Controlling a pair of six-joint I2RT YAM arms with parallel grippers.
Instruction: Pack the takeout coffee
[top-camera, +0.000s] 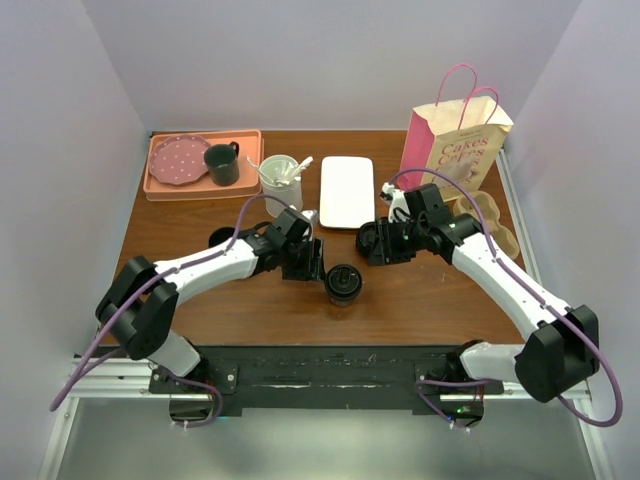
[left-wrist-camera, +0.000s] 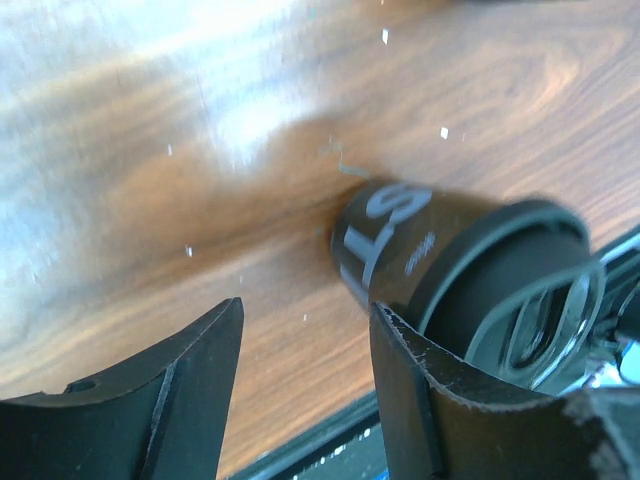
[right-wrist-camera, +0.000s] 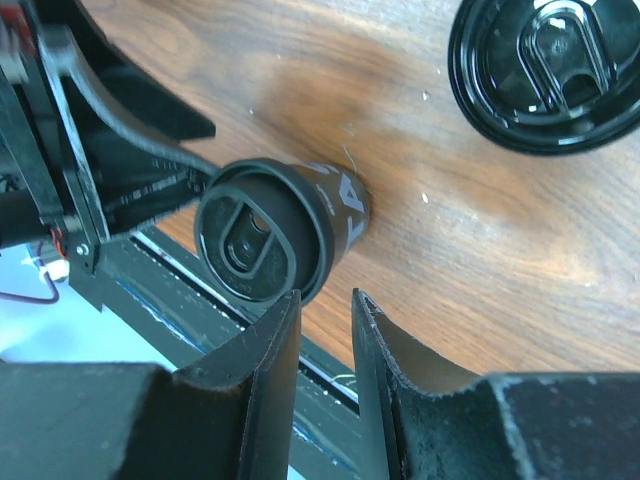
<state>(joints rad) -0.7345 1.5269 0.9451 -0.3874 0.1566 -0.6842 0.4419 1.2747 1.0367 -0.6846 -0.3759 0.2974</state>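
The takeout coffee cup (top-camera: 343, 283), black with a black lid, stands on the wooden table between my two arms. My left gripper (top-camera: 314, 266) sits just to its left. In the left wrist view it (left-wrist-camera: 307, 310) is open with only bare table between the fingers, and the cup (left-wrist-camera: 400, 240) lies against the outer side of the right finger. My right gripper (right-wrist-camera: 326, 296) hovers a little above and to the right of the cup (right-wrist-camera: 270, 240), its fingers a narrow gap apart and holding nothing. A pink and white paper bag (top-camera: 455, 140) stands at the back right.
A loose black lid (right-wrist-camera: 545, 70) lies on the table near my right gripper. A brown cardboard carrier (top-camera: 497, 228) sits beside the bag. A white rectangular plate (top-camera: 347, 190), a white cup of stirrers (top-camera: 280, 172) and a pink tray (top-camera: 160, 186) holding a green mug (top-camera: 222, 163) line the back.
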